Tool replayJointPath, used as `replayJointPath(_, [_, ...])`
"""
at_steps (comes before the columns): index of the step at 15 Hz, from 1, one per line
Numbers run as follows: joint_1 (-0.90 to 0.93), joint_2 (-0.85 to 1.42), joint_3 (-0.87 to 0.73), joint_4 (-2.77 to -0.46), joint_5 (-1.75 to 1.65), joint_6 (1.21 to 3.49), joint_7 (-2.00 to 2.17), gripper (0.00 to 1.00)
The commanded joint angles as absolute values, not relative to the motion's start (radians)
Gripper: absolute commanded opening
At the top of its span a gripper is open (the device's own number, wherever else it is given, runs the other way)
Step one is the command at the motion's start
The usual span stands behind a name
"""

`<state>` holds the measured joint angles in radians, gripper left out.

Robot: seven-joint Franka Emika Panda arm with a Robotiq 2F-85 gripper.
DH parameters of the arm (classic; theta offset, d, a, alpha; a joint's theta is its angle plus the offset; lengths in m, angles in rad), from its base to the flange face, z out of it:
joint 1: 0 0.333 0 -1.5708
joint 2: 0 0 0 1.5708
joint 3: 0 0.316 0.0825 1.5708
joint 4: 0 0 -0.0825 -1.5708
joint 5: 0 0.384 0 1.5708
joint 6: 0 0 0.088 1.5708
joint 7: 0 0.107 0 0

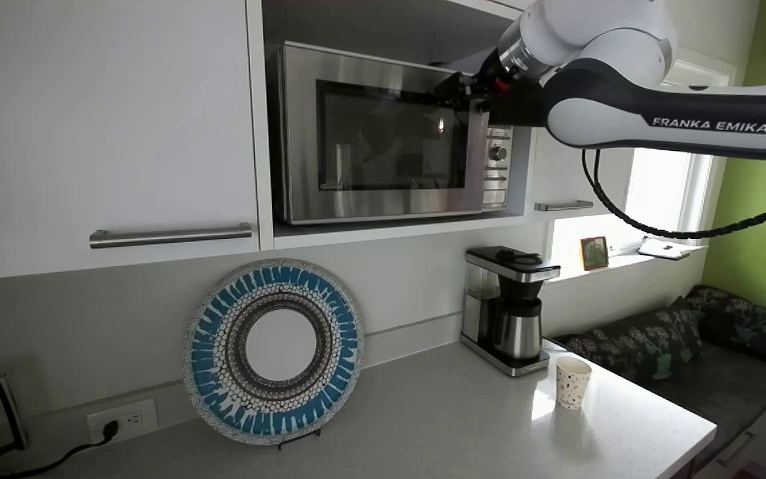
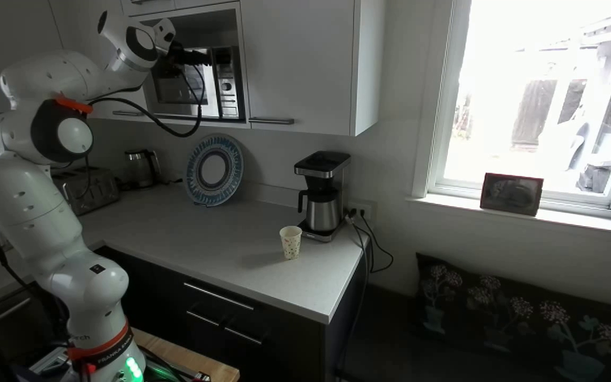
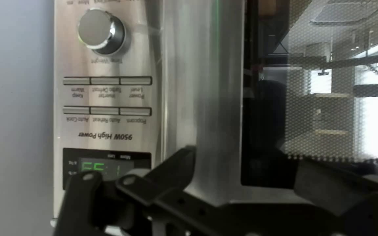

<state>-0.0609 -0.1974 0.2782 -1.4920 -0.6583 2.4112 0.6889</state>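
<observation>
My gripper (image 3: 245, 157) is open, with its black fingers wide apart and nothing seen between them but the door face. It is at the upper control-panel side of a stainless steel microwave (image 3: 205, 82). In the wrist view, which stands upside down, one fingertip is by the door edge next to the control panel (image 3: 107, 127), and the other is before the dark glass. I cannot tell whether either touches. The microwave also shows in both exterior views (image 1: 383, 206) (image 2: 178, 93), with the gripper (image 1: 453, 90) (image 2: 197, 57) before its upper part. I cannot tell whether the door is fully closed.
The microwave sits in a white cabinet niche (image 1: 396, 233). Below on the counter (image 1: 436, 426) are a blue patterned plate (image 1: 336, 372), a coffee maker (image 1: 519, 332) and a speckled cup (image 1: 572, 384). A toaster (image 2: 90, 191) and a kettle (image 2: 140, 168) stand farther along.
</observation>
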Motion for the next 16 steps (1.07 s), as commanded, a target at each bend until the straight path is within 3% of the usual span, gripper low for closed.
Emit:
replayJointPath(1, [-0.060,-0.181,0.269,-1.471,-0.760,2.408,0.753,1.00])
replayJointPath(2, [-0.054,-0.178,0.266,-1.471,-0.762,2.407,0.761,1.00])
replayJointPath(3, [-0.050,-0.177,0.262,-1.472,-0.759,2.413,0.771,0.75])
replayJointPath(5, [-0.037,-0.177,0.256,-1.473,-0.725,2.416,0.777,0.68])
replayJointPath(11, [-0.025,-0.187,0.256,-1.478,-0.736,2.417,0.802,0.21])
replayJointPath(14, [-0.023,-0.156,0.249,-1.463,-0.731,2.460,0.817,0.01])
replayJointPath(16, [-0.023,-0.135,0.248,-1.452,-0.738,2.490,0.835,0.00])
